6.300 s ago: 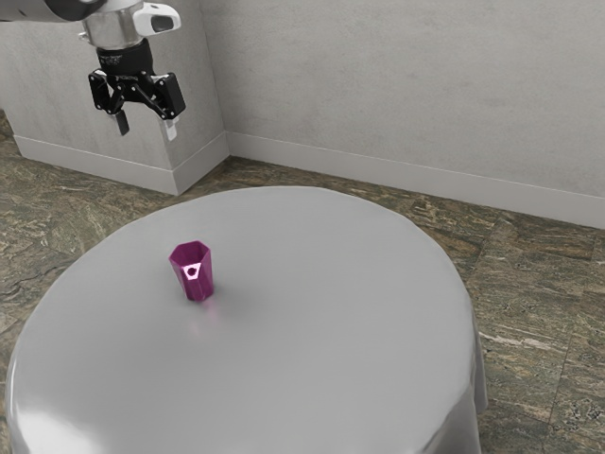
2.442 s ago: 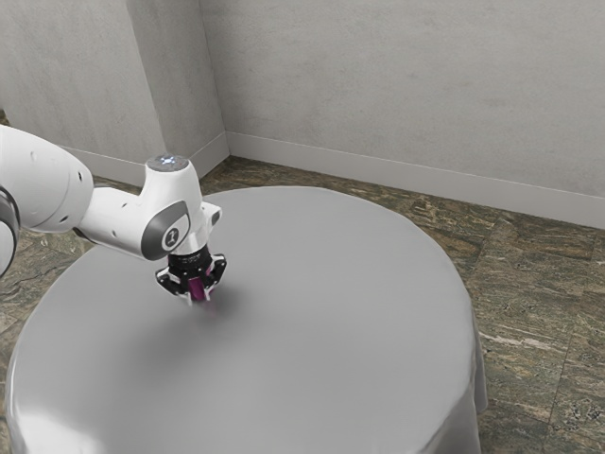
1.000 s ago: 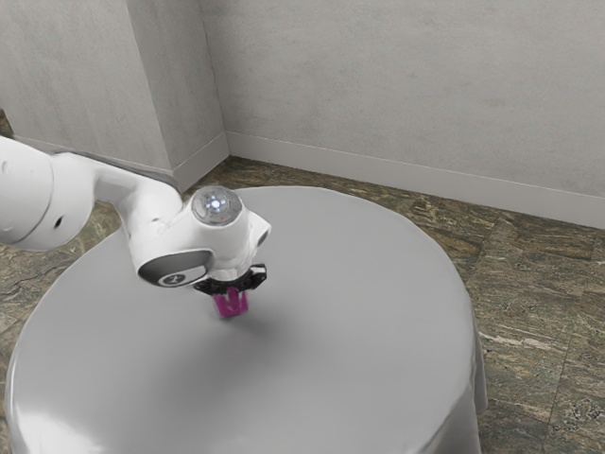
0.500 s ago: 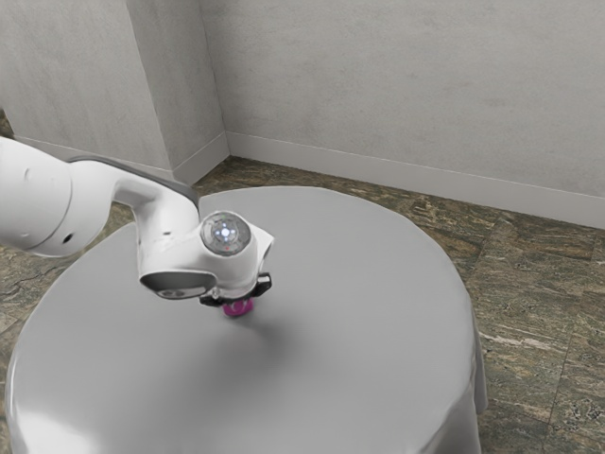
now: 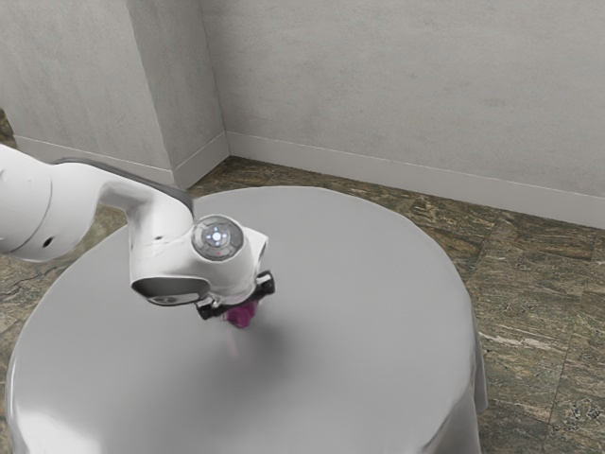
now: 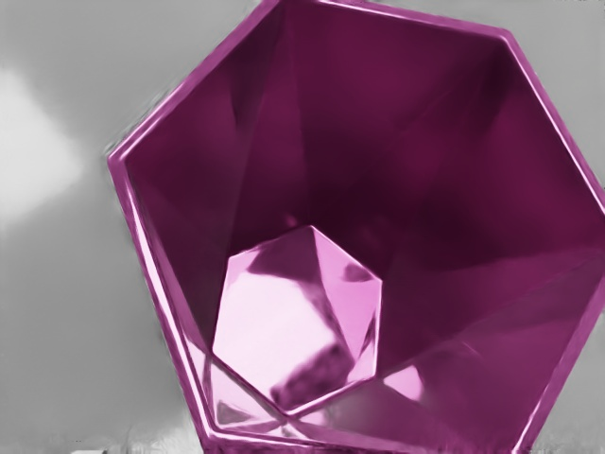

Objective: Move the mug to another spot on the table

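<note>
step: carrying mug | gripper point(image 5: 240, 311) hung low over worktop point(image 5: 378, 312), fingers clamped on mug point(image 5: 244, 319), which was tucked under the hand near the worktop's middle | wrist view: mug point(image 6: 378, 189) looked tilted | best course was a firm grip, low slow travel, and a level base before release

We found the magenta faceted mug point(image 5: 244, 317) directly beneath the black two-finger gripper point(image 5: 237, 308), over the round grey-clothed table point(image 5: 378, 312), toward the exterior view's left of the table's middle. The white robot arm point(image 5: 142, 222) entered from the exterior view's left. The grey plaster wall point(image 5: 397, 85) stood behind the table, and the stone-tiled floor point(image 5: 539, 284) lay around it.
</note>
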